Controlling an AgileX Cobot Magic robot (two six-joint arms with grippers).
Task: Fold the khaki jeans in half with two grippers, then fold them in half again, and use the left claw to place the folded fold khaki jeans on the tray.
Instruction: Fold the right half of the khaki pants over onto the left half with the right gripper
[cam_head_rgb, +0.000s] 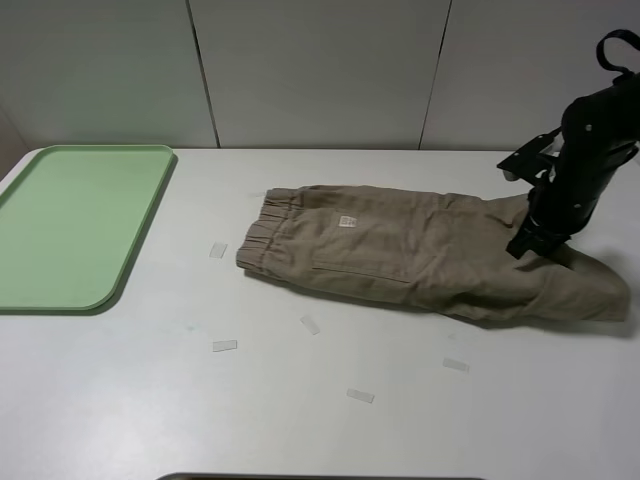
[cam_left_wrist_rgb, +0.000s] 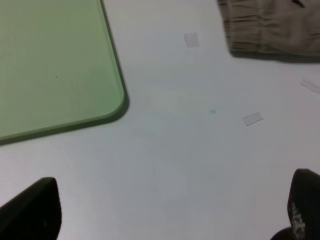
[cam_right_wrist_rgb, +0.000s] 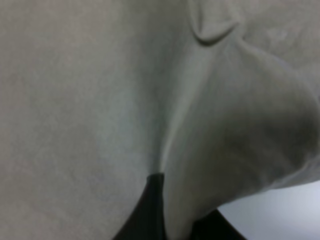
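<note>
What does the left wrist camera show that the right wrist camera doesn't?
Only the left wrist view: the green tray, tape scraps, and the left pincer, open over the table. Only the right wrist view: the right pincer, shut on a raised fold of cloth. Both: the khaki jeans and some of the white table.

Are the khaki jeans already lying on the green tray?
No. In the high view the khaki jeans lie on the white table, to the right of the tray and apart from it.
</note>
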